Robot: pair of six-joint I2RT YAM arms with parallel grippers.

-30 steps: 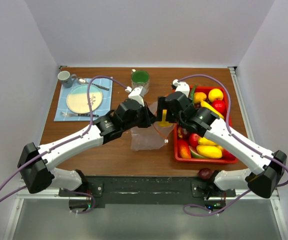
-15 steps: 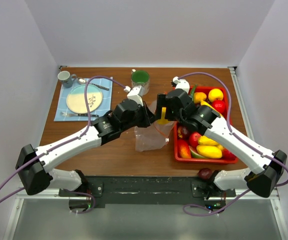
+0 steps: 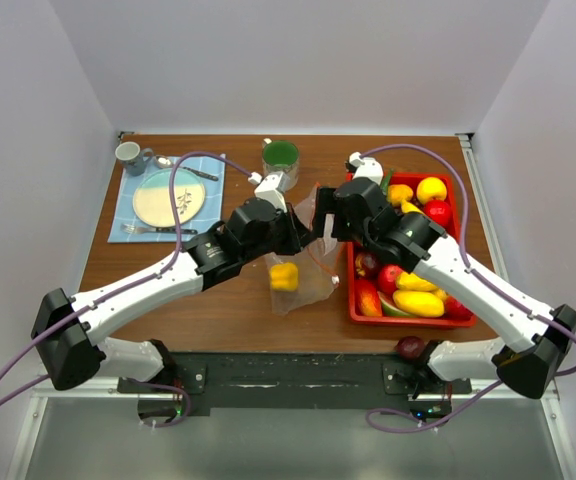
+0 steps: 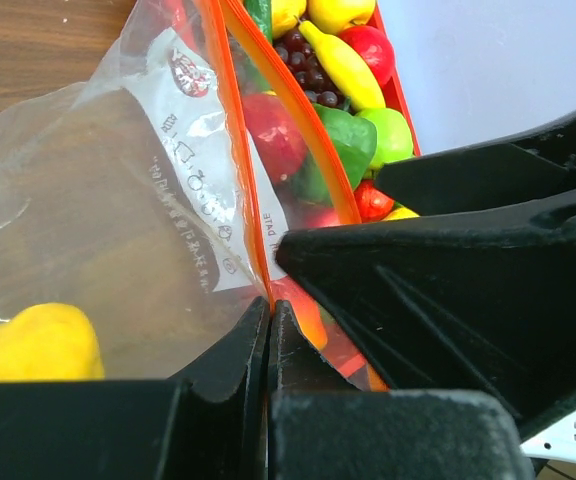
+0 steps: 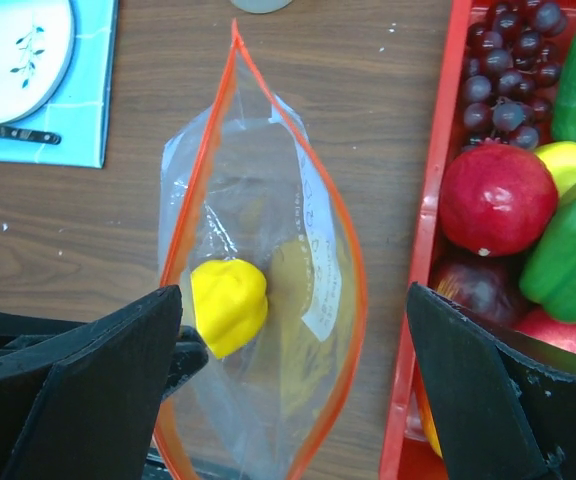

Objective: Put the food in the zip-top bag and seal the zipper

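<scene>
one bag [image 5: 303, 210] (mouth open), one yellow fruit [image 5: 228, 305] inside

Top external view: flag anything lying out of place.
One dark red fruit sits alone at the near edge beside the right arm, outside the red tray holding the rest. Nothing else looks spilled; a yellow piece lies inside the zip-top bag.

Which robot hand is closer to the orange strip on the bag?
Left. The left gripper is shut right on the zipper, pinching one side of the zip-top bag at its mouth. The right gripper hangs open above the mouth, fingers spread either side.
</scene>
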